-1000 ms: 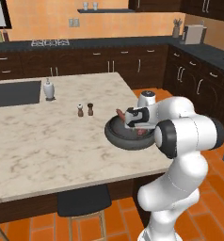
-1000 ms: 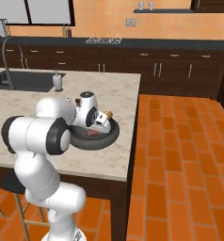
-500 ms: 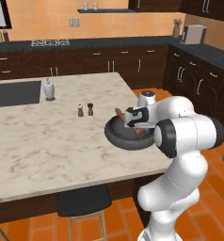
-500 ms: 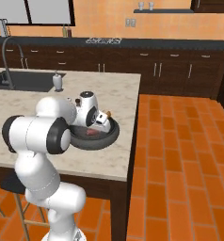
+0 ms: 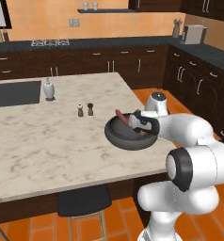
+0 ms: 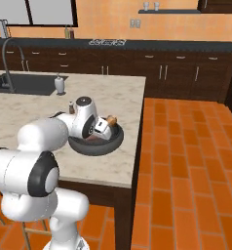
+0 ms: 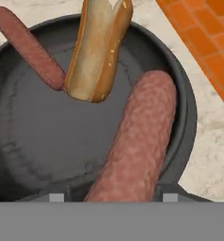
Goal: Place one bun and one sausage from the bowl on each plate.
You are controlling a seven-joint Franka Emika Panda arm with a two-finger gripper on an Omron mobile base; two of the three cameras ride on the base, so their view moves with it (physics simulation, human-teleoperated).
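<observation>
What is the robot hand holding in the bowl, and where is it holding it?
It cannot be told. The gripper sits low in the bowl, right over one end of a sausage, but its fingertips are hidden.

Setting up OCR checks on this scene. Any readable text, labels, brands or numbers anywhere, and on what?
None readable.
The bowl, the sausage and the bun in the hand view carry no print.
The salt and pepper shakers and the soap dispenser on the counter show no label; any marking is too small to tell.

Dark cabinets [image 5: 109, 66], orange floor tiles [image 6: 186, 161] (marble island [image 5: 48, 141]).
</observation>
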